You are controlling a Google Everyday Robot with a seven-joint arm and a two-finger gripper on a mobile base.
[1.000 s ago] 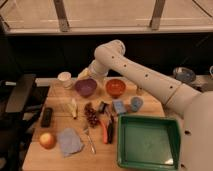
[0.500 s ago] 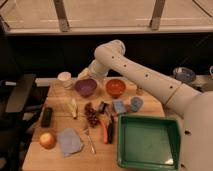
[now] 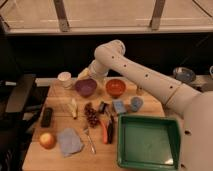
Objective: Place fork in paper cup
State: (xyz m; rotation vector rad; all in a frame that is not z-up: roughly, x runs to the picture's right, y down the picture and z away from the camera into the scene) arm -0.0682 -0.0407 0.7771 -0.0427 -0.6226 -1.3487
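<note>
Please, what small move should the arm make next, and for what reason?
Probably swing the end effector forward until it is above the fork. The end effector hangs at the back, just behind the purple bowl. The fork lies flat and ungrasped, far from it, beside the grey cloth. It must be picked up before it can go into the cup.

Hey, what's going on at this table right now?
The robot's arm reaches over the wooden table, with its gripper at the back, close to the purple bowl and the paper cup. The fork lies flat near the front, next to a grey cloth, not yet picked up.
</note>
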